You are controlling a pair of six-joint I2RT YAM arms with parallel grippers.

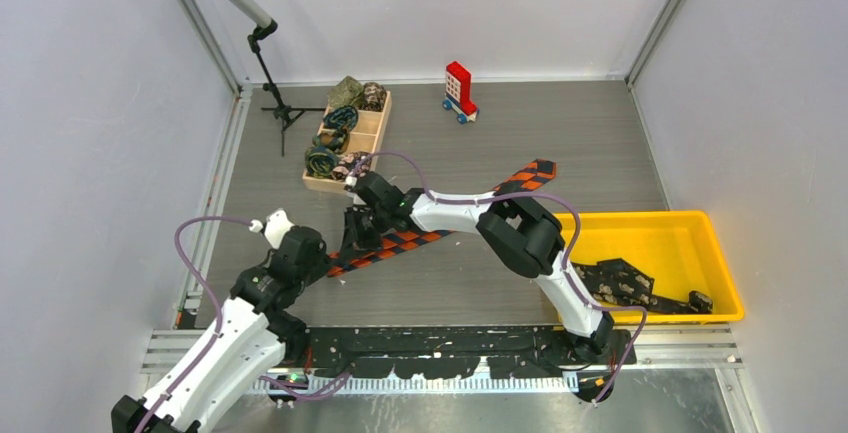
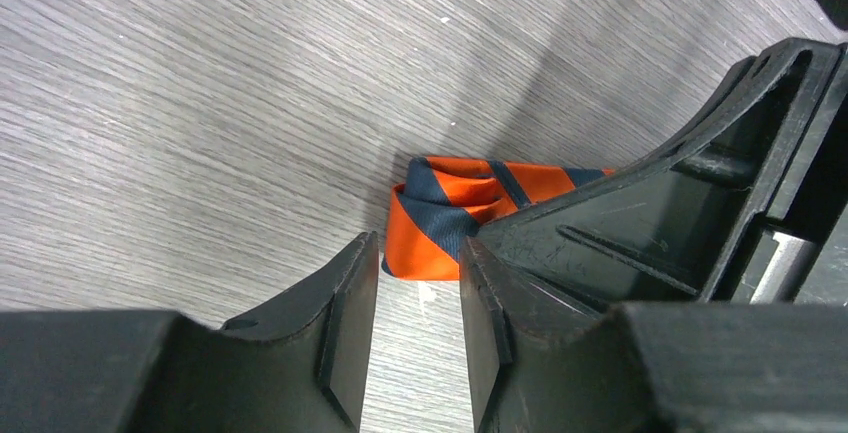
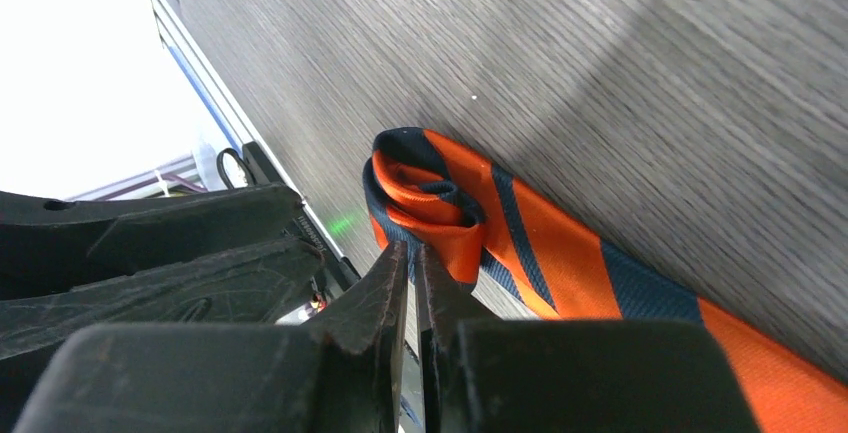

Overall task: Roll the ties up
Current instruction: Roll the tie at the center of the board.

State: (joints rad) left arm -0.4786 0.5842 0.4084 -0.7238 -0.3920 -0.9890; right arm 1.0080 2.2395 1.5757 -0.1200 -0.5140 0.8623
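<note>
The left claw (image 2: pixel 416 271) is open a little with nothing in it. It sits right at the curled end of the orange-and-black tie (image 2: pixel 445 225). Only this thin end is rolled, just one small turn, and the rest lies flat across the table (image 1: pixel 600 133). The right claw (image 3: pixel 410 258) is nearly closed and seems to pinch the edge of that curl. A wooden tray (image 1: pixel 366 125) behind holds some rolled ties (image 1: pixel 322 161). Far right, the yellow bin (image 1: pixel 650 219) has dark ties (image 1: pixel 615 281) not rolled yet. I think most of the job is done.
</note>
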